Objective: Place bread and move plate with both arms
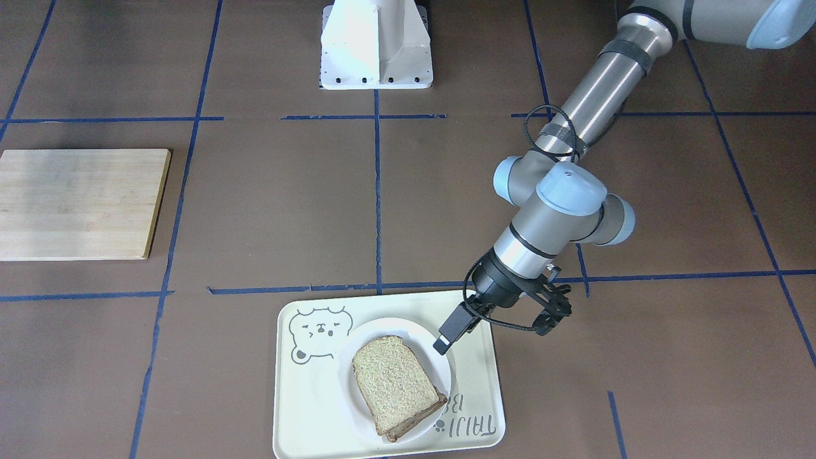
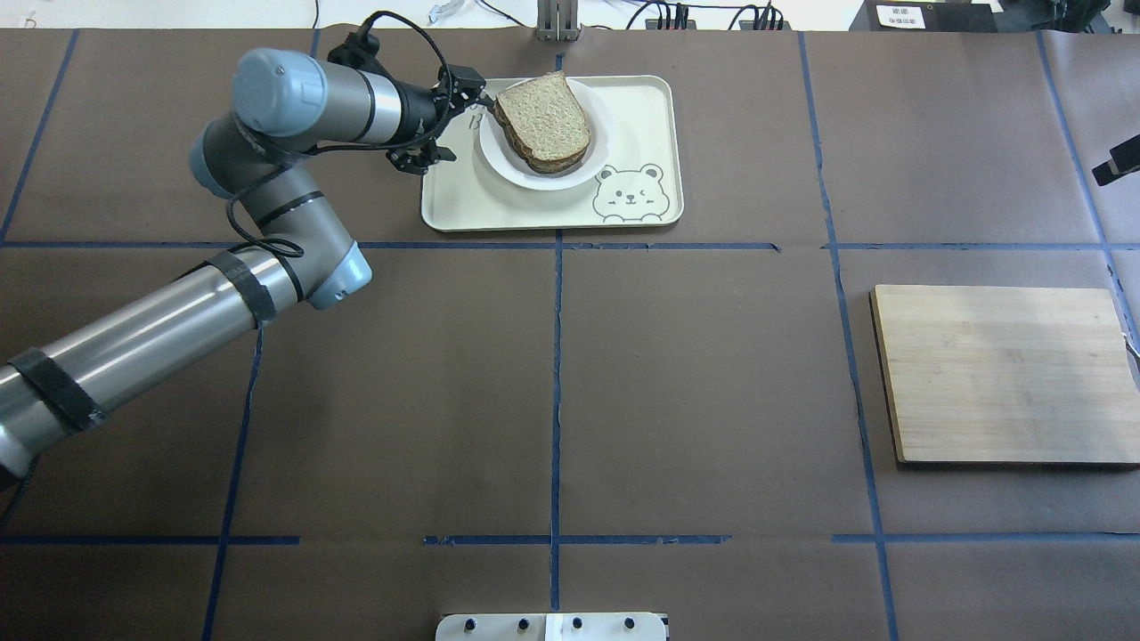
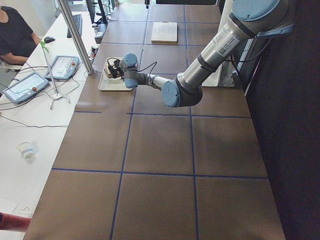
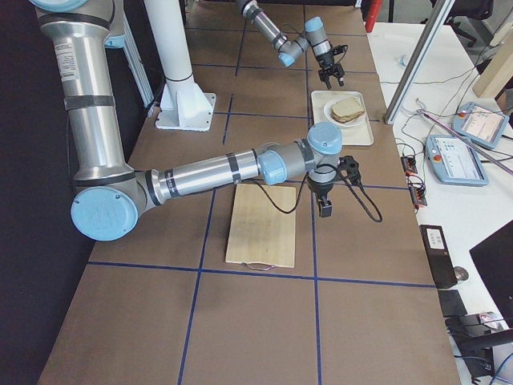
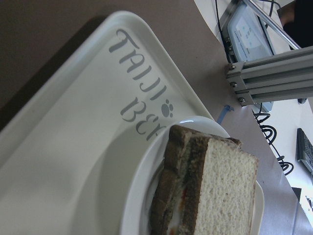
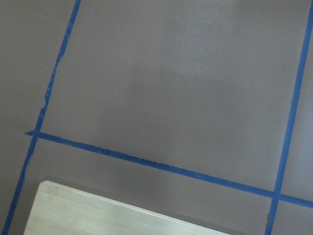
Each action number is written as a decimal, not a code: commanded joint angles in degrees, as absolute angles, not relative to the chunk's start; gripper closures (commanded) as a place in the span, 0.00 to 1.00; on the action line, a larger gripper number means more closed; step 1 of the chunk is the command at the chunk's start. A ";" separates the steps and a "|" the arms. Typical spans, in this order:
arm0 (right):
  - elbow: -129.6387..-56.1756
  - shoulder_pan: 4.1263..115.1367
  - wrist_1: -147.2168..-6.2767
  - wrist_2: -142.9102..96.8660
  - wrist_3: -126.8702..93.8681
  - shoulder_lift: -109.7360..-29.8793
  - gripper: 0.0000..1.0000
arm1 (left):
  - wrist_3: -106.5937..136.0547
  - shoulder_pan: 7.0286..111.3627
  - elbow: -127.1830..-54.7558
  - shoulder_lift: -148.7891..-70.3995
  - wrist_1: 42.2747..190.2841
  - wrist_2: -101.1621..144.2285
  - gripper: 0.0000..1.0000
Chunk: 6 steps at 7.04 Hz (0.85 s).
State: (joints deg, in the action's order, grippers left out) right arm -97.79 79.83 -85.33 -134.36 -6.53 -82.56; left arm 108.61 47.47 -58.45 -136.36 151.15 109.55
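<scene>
The bread (image 1: pixel 395 376) lies flat as the top slice of a stack on the white plate (image 1: pixel 382 328), which sits on the cream bear tray (image 1: pixel 306 408). In the left wrist view the bread (image 5: pixel 230 191) covers a lower slice with white and red filling on the plate (image 5: pixel 137 186). My left gripper (image 1: pixel 500 325) is open and empty beside the plate. One finger (image 1: pixel 449 335) hangs over the plate's rim and the other is over the tray. From overhead the left gripper (image 2: pixel 445 120) is left of the bread (image 2: pixel 543 111). My right gripper (image 4: pixel 325 204) hovers near the wooden board, empty, and I cannot tell whether it is open or closed.
A wooden cutting board (image 2: pixel 1002 374) lies on the robot's right side of the table, bare on top. The white pedestal (image 1: pixel 376 44) stands at the robot's edge. Operators' desks with tablets and an aluminium post (image 4: pixel 417 56) border the tray's side.
</scene>
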 commanded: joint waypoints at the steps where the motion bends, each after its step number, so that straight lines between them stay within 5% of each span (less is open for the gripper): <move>1: -97.47 82.86 -90.51 -134.12 1.82 -82.97 0.00 | 93.86 50.09 -75.33 -128.80 131.84 114.26 0.00; 4: -96.94 88.58 -90.52 -134.82 7.03 -90.41 0.00 | 68.20 53.86 -94.08 -115.88 112.39 114.61 0.00; 6: -96.77 88.77 -90.44 -134.39 6.07 -94.29 0.00 | 52.89 60.42 -95.36 -109.20 107.06 124.65 0.00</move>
State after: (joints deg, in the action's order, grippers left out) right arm -96.87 88.45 -90.39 -134.53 6.42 -92.18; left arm 61.97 56.26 -94.19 -113.42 110.11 118.84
